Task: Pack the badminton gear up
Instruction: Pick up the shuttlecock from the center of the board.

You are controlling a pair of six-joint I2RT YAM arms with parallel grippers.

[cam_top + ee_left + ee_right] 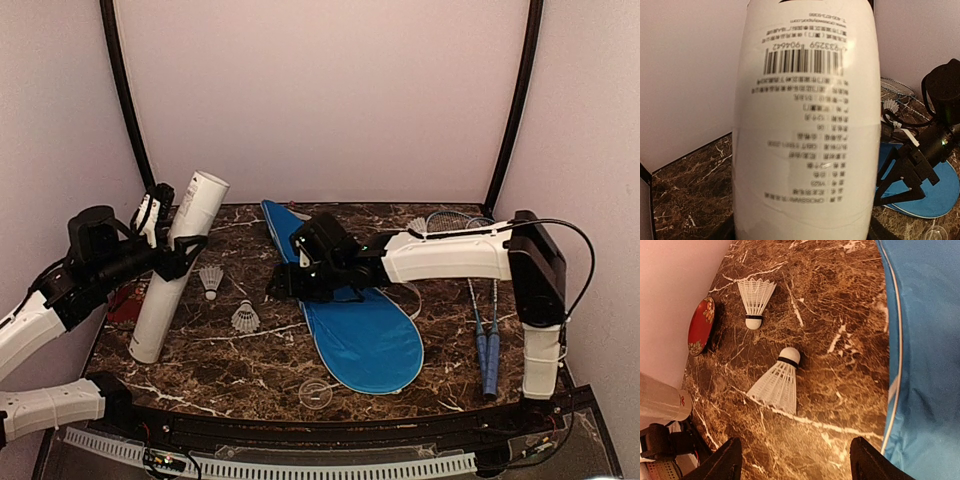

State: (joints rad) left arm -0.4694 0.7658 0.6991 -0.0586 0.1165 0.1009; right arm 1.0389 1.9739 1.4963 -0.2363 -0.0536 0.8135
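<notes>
The long white tube [178, 262] leans tilted at the left, its lower end on the table, and my left gripper [178, 256] is shut on its middle. Its printed label [805, 125] fills the middle of the left wrist view, with the walls, table, blue cover and right gripper showing beside it. My right gripper [797, 460] hangs open and empty over the marble, just left of the blue cover [365, 335]. Two white shuttlecocks [777, 382] [756, 300] lie ahead of its fingers. A third shuttlecock [417, 226] lies by the racket heads. Two rackets [486, 340] with blue handles lie at the right.
A small red oval patterned object [124, 300] rests by the left wall behind the tube. A clear round cap [315, 392] sits near the front edge. Walls close the table on three sides. The right arm's body [450, 255] spans the cover.
</notes>
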